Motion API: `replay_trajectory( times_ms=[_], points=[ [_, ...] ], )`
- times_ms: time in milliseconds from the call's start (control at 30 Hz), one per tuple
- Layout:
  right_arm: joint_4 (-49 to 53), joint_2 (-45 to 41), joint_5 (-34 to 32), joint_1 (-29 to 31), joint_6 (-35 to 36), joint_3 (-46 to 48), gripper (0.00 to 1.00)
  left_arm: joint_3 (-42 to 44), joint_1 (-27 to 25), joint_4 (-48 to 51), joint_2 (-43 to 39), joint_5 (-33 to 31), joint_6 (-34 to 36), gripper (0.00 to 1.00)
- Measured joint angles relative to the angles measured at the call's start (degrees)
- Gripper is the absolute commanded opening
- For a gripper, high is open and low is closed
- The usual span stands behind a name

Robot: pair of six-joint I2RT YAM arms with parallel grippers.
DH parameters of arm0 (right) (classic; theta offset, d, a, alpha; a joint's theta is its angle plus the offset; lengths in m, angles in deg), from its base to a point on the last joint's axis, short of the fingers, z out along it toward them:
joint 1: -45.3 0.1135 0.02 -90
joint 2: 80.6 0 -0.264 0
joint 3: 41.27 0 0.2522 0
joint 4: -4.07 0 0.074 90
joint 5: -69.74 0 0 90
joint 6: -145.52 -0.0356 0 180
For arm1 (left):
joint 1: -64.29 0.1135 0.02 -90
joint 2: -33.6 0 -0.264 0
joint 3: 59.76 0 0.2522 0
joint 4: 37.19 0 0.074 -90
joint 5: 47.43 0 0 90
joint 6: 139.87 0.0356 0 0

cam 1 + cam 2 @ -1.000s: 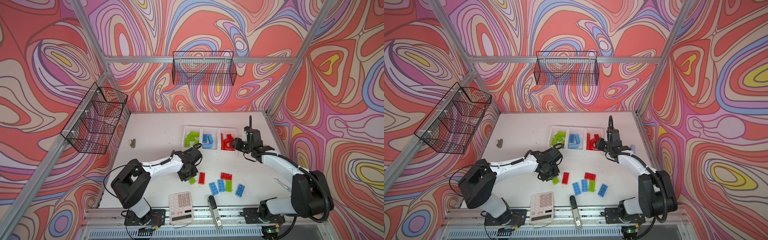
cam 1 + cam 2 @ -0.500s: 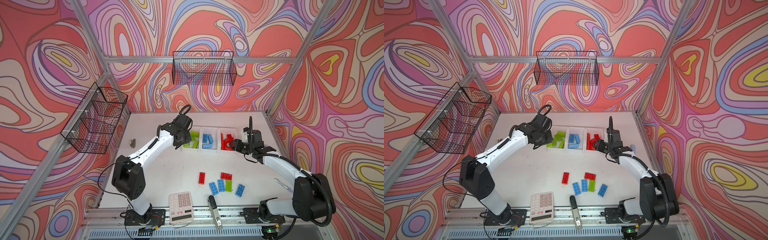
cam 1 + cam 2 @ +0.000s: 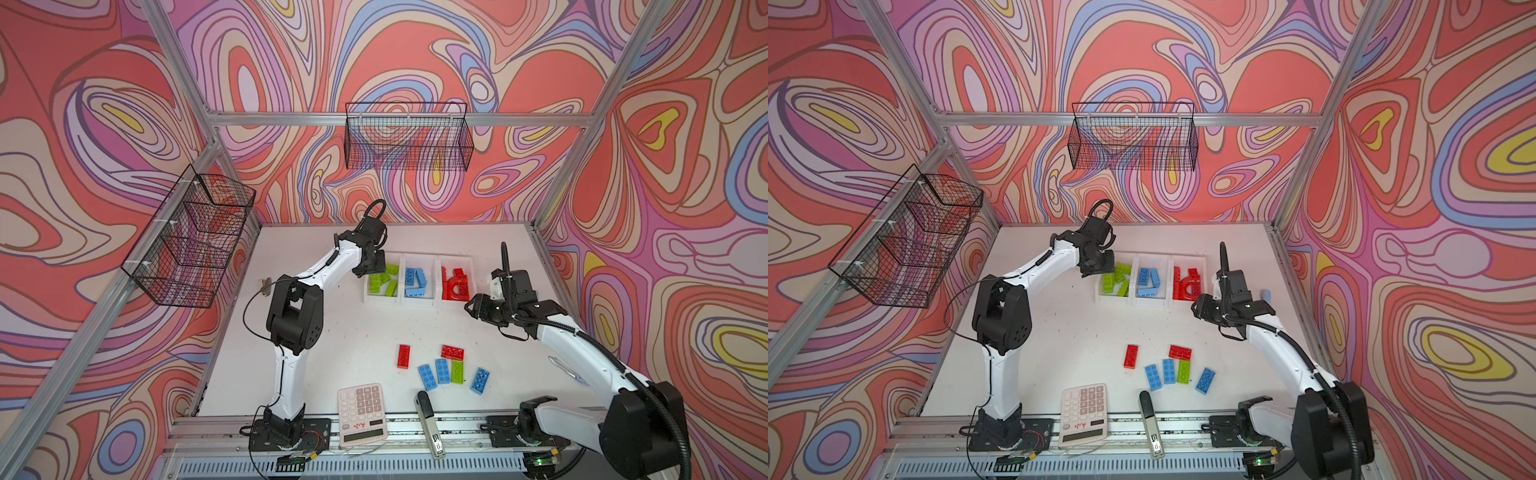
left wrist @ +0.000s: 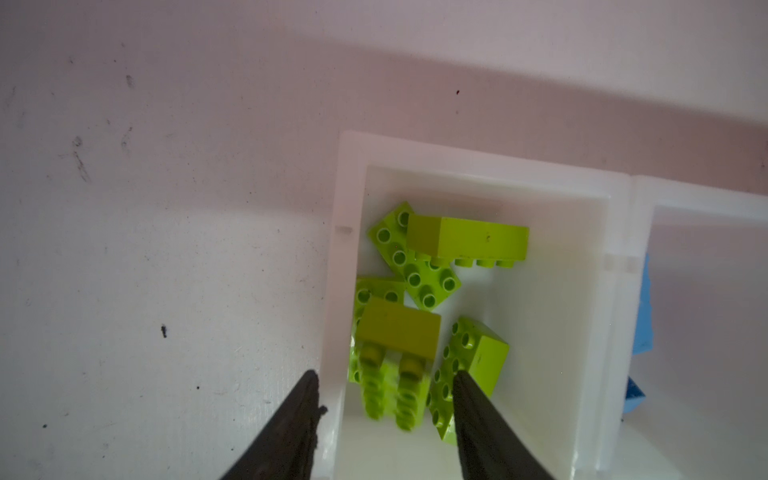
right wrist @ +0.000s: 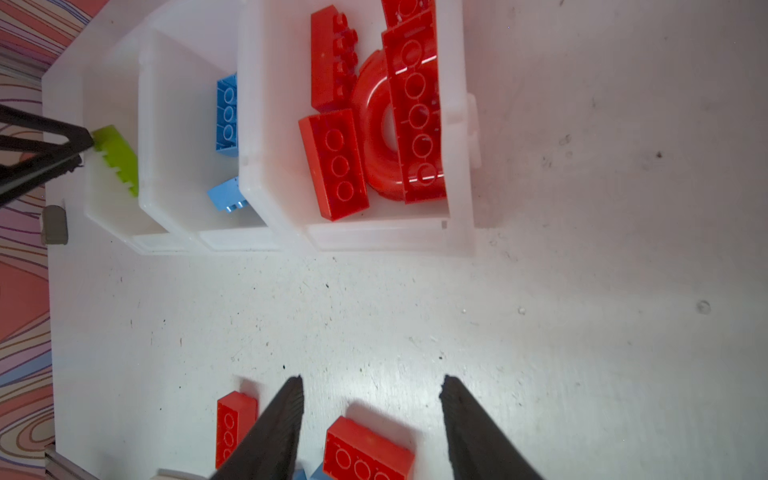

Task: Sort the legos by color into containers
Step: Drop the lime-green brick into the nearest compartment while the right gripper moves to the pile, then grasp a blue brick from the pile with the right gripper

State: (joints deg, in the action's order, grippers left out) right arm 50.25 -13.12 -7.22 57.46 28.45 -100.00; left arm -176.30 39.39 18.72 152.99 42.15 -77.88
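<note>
Three joined white containers [image 3: 419,302] [image 3: 1148,300] stand at the table's back: green legos [image 3: 384,282] in the left bin, blue legos [image 3: 415,280] in the middle, red legos [image 3: 456,284] with the arch in the right. My left gripper [image 3: 376,266] [image 4: 384,378] hangs open over the green bin's left wall. A blurred green brick [image 4: 392,374] is in the air below its fingers, above the other green bricks. My right gripper [image 3: 471,305] [image 5: 370,380] is open and empty above bare table in front of the red bin. Loose red bricks [image 3: 403,356] [image 3: 452,352], blue bricks [image 3: 427,376] [image 3: 480,380] and a green brick [image 3: 457,371] lie nearer the front.
A white-pink calculator [image 3: 362,413] and a black-grey stapler [image 3: 428,422] lie at the front edge. Black wire baskets hang on the back wall [image 3: 407,141] and the left wall [image 3: 189,241]. A small grey object [image 3: 266,284] sits by the left edge.
My left gripper carried a green brick from the front of the table to the green bin and opened; the brick is still falling in. My right gripper drew back from the red bin and opened wider.
</note>
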Motion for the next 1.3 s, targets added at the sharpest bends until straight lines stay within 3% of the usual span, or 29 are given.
replay_trajectory(
  times_ms=[100, 333, 633, 767, 967, 1300],
  points=[
    [3.4, -0.7, -2.2, 2.6, -0.2, 0.0, 0.57, -0.3, 0.1, -1.1, 0.0, 0.7, 0.6, 0.81],
    [7.5, 0.3, -6.9, 14.1, -2.3, -0.5, 0.56, 2.6, 0.6, -3.5, -4.0, 2.1, 1.5, 0.79],
    [9.4, 0.9, -13.2, 30.0, -6.5, 0.7, 0.52, 23.3, 2.5, -15.7, -25.4, 2.8, 1.9, 0.77],
    [8.9, 2.4, -14.4, 35.1, -9.2, 2.1, 0.52, 32.3, 2.7, -20.0, -31.1, 2.8, 1.9, 0.76],
    [7.1, 5.9, -15.5, 39.0, -12.8, 3.5, 0.53, 40.9, 2.8, -22.3, -36.7, 2.2, 2.3, 0.76],
    [3.3, 9.4, -16.8, 41.3, -16.9, 5.9, 0.49, 41.5, 2.8, -22.7, -39.9, 1.6, 2.9, 0.75]
  ],
)
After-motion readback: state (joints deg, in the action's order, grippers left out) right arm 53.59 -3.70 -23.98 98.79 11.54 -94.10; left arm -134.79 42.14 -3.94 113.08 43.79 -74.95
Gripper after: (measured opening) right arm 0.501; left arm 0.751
